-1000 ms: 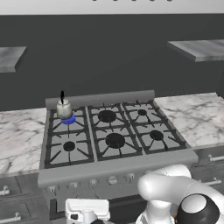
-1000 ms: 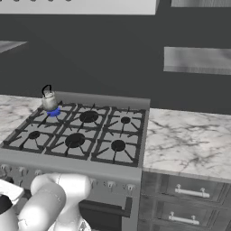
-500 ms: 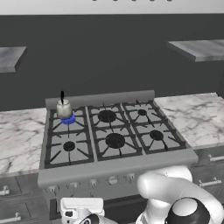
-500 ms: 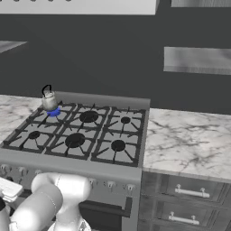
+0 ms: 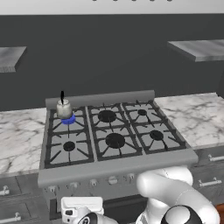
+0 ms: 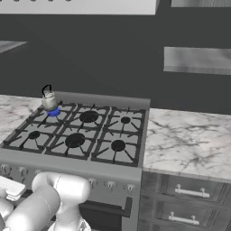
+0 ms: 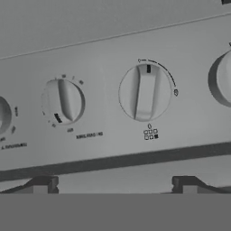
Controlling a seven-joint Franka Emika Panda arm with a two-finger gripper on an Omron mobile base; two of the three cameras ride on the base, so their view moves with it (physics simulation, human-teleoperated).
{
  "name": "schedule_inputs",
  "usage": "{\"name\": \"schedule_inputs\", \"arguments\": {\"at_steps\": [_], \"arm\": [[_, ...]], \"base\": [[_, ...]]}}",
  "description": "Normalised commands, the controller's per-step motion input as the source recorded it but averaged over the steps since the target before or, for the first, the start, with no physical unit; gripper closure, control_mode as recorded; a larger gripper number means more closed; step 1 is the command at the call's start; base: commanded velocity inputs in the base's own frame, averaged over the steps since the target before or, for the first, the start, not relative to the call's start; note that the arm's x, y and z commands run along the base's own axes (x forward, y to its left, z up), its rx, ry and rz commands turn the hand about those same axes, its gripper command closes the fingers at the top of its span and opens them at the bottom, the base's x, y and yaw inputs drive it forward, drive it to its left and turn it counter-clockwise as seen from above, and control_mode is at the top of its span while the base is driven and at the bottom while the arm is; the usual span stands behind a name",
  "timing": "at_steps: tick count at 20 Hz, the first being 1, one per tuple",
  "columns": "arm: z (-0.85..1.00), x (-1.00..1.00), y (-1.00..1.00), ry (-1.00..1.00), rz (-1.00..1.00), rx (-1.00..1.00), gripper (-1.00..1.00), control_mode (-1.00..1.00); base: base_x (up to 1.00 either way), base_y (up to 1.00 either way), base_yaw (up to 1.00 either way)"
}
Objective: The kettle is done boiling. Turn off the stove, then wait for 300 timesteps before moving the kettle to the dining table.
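Note:
The small silver kettle [image 5: 64, 108] [image 6: 49, 101] stands upright on the stove's back left burner, over a blue flame [image 5: 68, 119]. The grey steel stove [image 5: 114, 165] [image 6: 67, 161] has black grates and a row of front knobs. My gripper [image 7: 113, 186] is open and holds nothing, low in front of the knob panel and close to it. One knob [image 7: 145, 92] sits straight ahead with its mark pointing up. A second knob [image 7: 63, 101] to its left is turned, its mark pointing down-left. My white hand [image 5: 81, 209] shows below the stove's front left. The dining table is out of view.
Marble counters [image 5: 192, 118] [image 6: 189, 140] flank the stove, with drawers [image 6: 189, 191] below on the right. A dark wall rises behind, with grey shelves [image 5: 199, 48] on it. More knobs [image 7: 223, 79] show partly at the edges of the hand view.
My hand has edged slightly to the left along the stove's front. The kettle and the blue flame are as before.

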Motion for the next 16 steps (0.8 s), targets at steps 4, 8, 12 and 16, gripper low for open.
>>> {"name": "schedule_inputs", "arguments": {"at_steps": [4,8,12,16], "arm": [[-0.04,0.21,0.06,0.0,0.0,-0.01,-1.0,-1.0],[-0.03,0.13,0.08,0.0,0.0,-0.01,-1.0,-1.0],[-0.02,0.11,0.1,0.01,0.0,-0.01,-1.0,-1.0],[-0.02,0.14,0.02,0.01,0.0,0.0,-1.0,-1.0]], "base": [[0.0,0.0,0.0],[0.0,0.0,0.0],[0.0,0.0,0.0],[0.0,0.0,0.0]]}}
